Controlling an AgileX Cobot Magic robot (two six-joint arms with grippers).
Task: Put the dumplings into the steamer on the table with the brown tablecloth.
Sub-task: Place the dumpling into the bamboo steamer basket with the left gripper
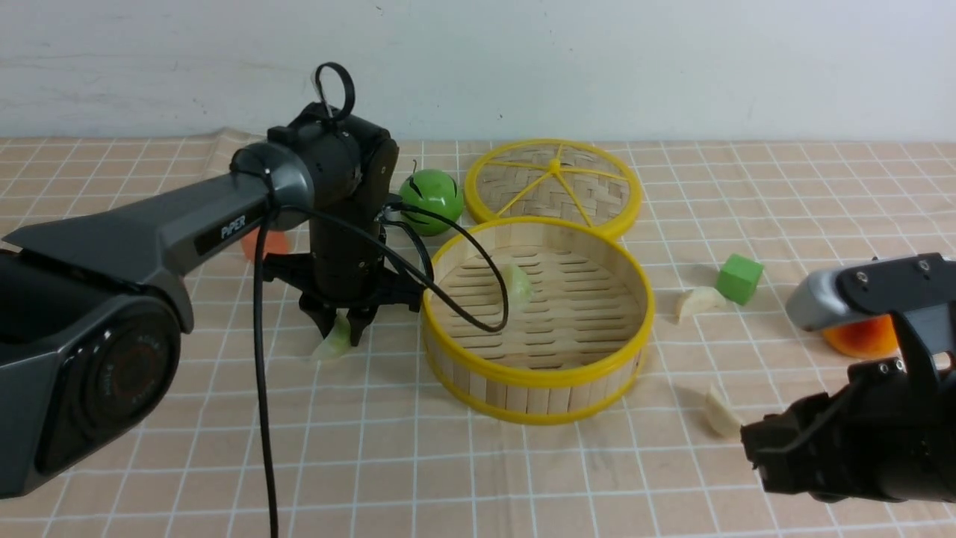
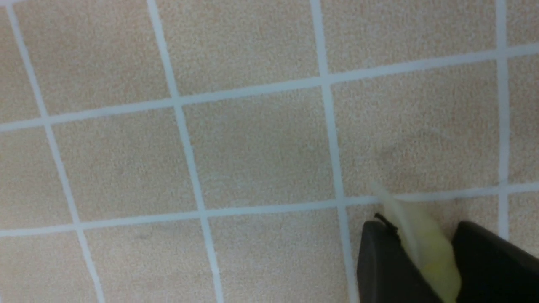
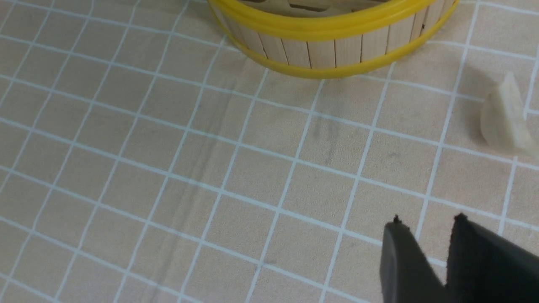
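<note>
Between left fingers (image 2: 381,265), clamped on it: pale green translucent crescent dumpling (image 2: 425,248), low over checked tan cloth worktop (image 2: 252,147). Just to their right, round bamboo-slat steamer w/ yellow rims (image 1: 538,392), slotted floor, holds 2nd green dumpling (image 1: 517,284). Right fingers (image 3: 402,265) slightly apart, nothing btwn; cream-white wedge-shaped dumpling (image 3: 503,122) lies near, ahead of them.

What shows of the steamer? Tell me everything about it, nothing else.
The steamer is a round, shallow basket: a wall of upright pale bamboo-looking slats bound by yellow rims top and bottom, over a slotted floor. It stands upright and uncovered on the checked tablecloth, mid-table. One pale green dumpling lies inside, near the middle of the floor. Its woven lid lies flat just behind; whether they touch cannot be told.
</note>
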